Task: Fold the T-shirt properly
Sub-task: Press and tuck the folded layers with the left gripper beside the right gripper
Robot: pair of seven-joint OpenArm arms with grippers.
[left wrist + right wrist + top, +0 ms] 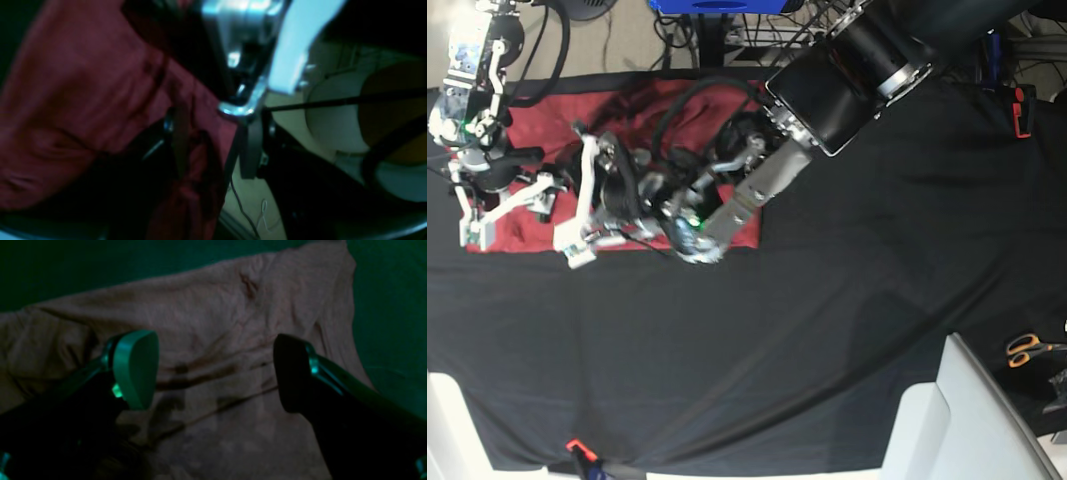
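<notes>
Over the far left of the black cloth (847, 300), the red shirt (537, 130) lies flat. My right claw (215, 371) hangs wide and empty above it. My left claw (689, 235) is partly open and closing. Folding seems midway; next I should pinch an edge.

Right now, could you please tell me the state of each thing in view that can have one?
T-shirt: lying on the black table cloth, creased and bunched, not neatly folded.
Right gripper: jaws wide open above the shirt, holding nothing.
Left gripper: at the shirt's edge; jaws partly open and closing.
Scissors: lying at the table's edge, blades partly in view.
</notes>
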